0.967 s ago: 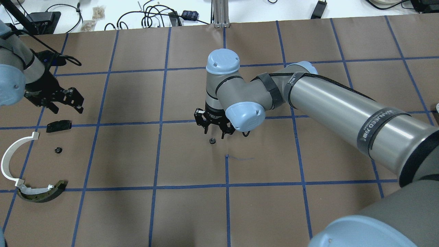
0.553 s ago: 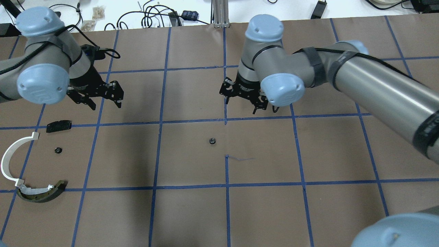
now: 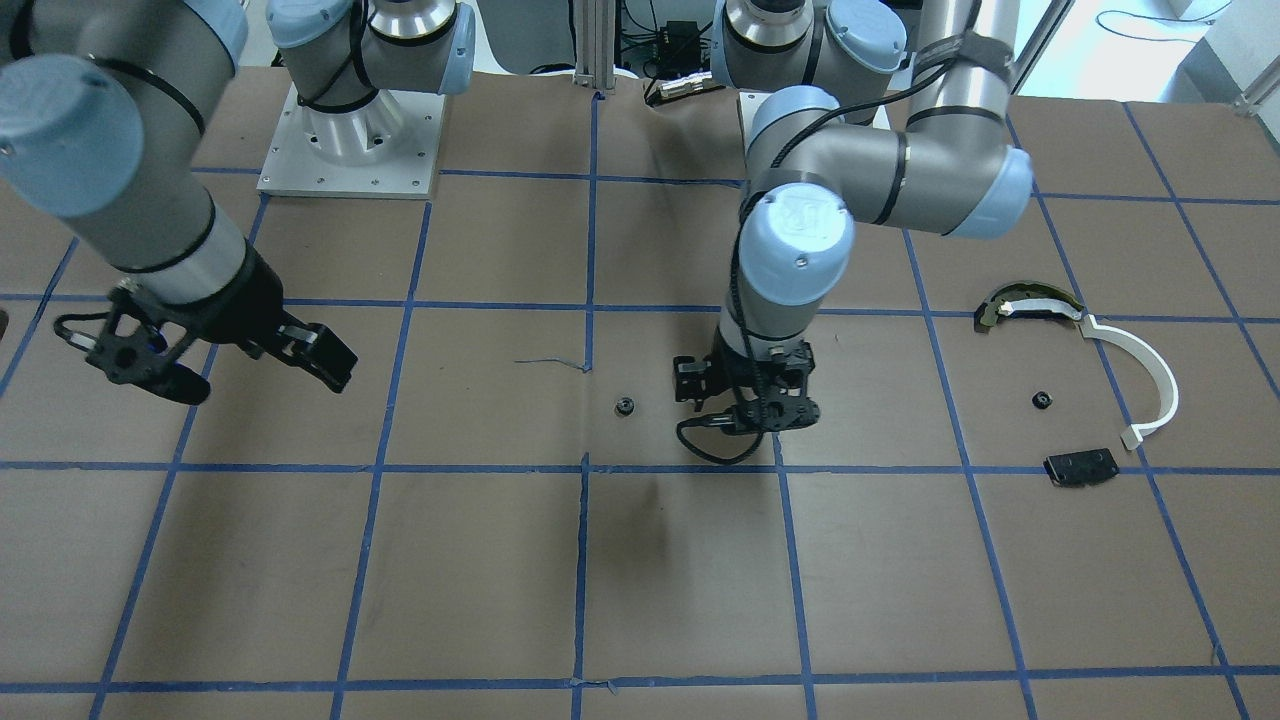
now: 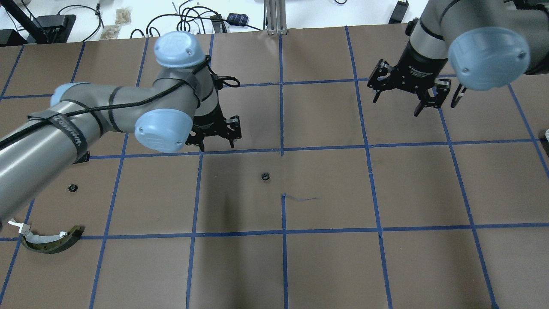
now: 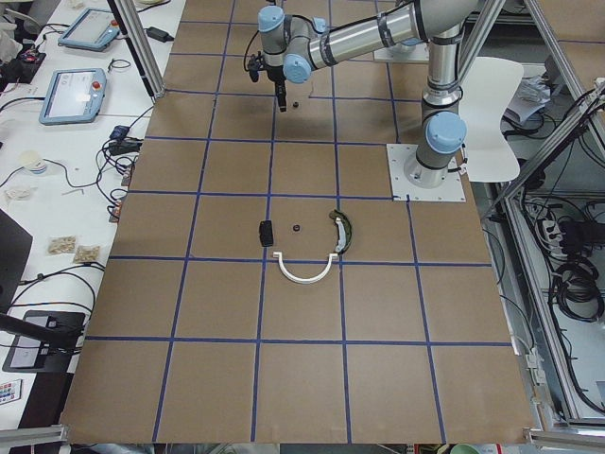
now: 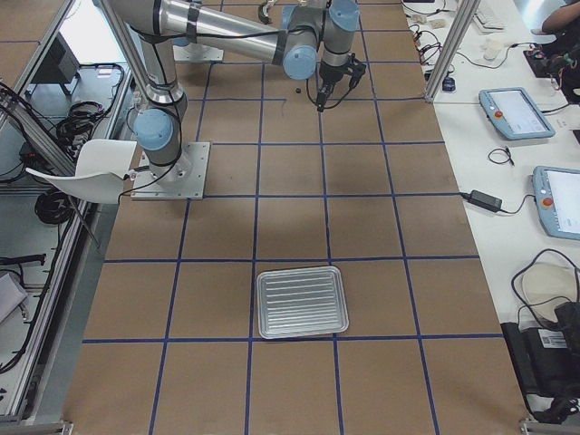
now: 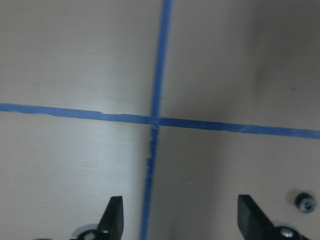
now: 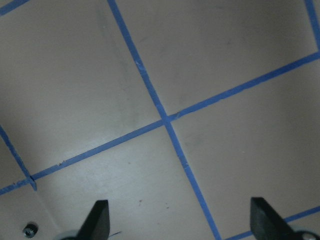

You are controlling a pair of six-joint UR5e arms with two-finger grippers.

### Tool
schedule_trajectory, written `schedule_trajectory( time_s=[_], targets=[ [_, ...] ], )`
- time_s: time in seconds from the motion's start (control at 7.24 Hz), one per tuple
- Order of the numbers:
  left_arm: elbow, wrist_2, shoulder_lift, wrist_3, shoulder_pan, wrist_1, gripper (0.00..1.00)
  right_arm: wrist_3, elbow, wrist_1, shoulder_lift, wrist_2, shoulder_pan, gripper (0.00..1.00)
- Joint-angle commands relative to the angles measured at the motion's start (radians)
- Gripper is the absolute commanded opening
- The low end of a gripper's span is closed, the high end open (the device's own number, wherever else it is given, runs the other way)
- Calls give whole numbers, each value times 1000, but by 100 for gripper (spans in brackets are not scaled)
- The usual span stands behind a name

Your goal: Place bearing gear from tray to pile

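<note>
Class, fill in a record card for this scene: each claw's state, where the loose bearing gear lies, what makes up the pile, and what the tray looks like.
left claw: open, holding nothing, beside the gear, not around it
right claw: open, holding nothing, far from the gear
bearing gear: lying loose, apart from the pile, gripped by neither claw
pile: white curved strip, dark arc piece, black plate, second small gear
tray: ribbed metal, visible only in the right side view
</note>
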Motion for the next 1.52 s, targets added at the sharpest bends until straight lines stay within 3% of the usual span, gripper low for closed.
schedule_trajectory(
  time_s=[0.0,0.97,1.38],
  targets=[
    [-16,-18,-86,-74,-106,115,79,-12,3,47,-66,-24,-15,100],
    [-46,-19,-136,-76,-129,123,79,-23,12,46,-151,-43,-14,100],
    [-46,-19,-145,-74,-131,123,71,-23,12,46,-152,-37,-11,100]
  ],
)
